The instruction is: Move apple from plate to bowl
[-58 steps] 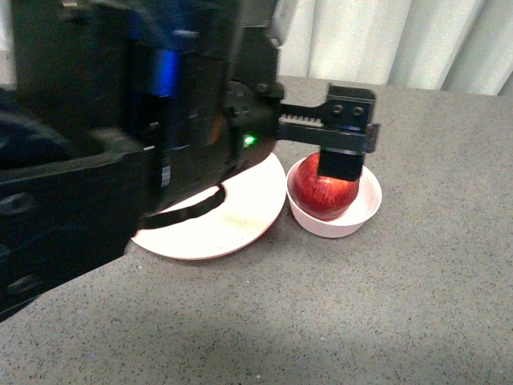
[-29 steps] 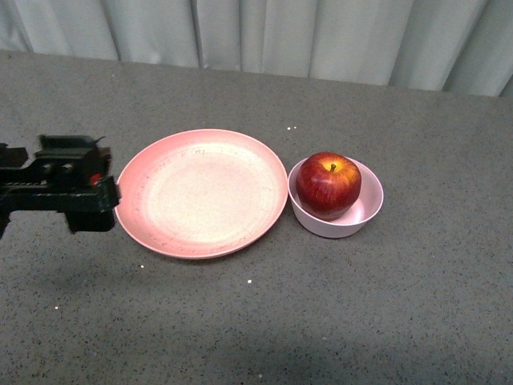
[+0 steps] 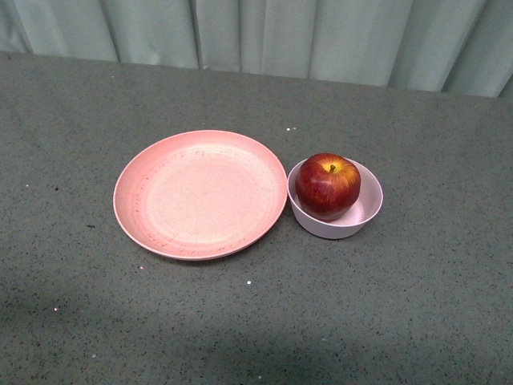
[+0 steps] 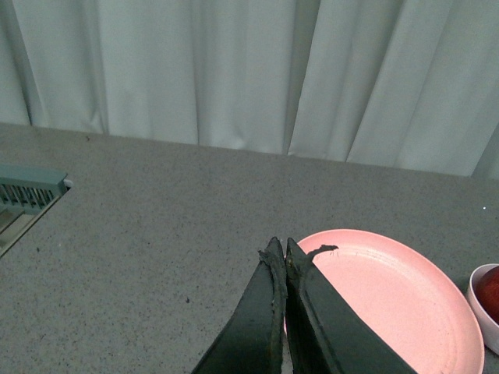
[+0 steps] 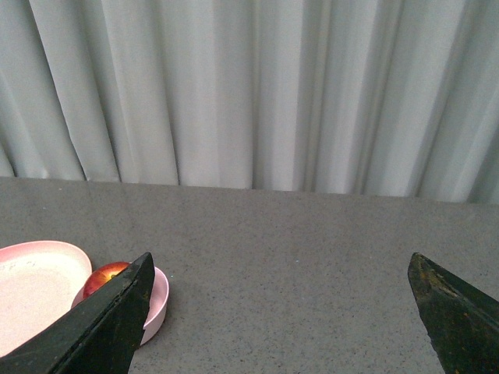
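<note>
The front view has no arm in it at all, just the grey speckled table (image 3: 401, 305) with the pale curtain (image 3: 256, 32) hanging along its far edge. You only get the hands from the wrist cams. The right hand (image 5: 284, 312) is spread wide, its two dark fingers sitting way apart at either side of the picture with nothing between them but bare table. The left hand (image 4: 282, 257) is pinched closed, fingertips pressed together and gripping nothing, poking out over the near rim of the plate in that view.

The salmon-pink plate (image 3: 160, 233) is the biggest thing on the table, wide and shallow with some faint dark scuffs. The small pale pink bowl (image 3: 365, 216) sits just beside it on the right, rims about touching. The dark red apple (image 3: 327, 186) sits in the bowl, stem up with a yellow patch around it, leaning toward the plate side.

The left wrist cam also catches a pale green ribbed thing (image 4: 27, 195) at the table's edge, can't tell what it is. A few white specks are scattered around the table.
</note>
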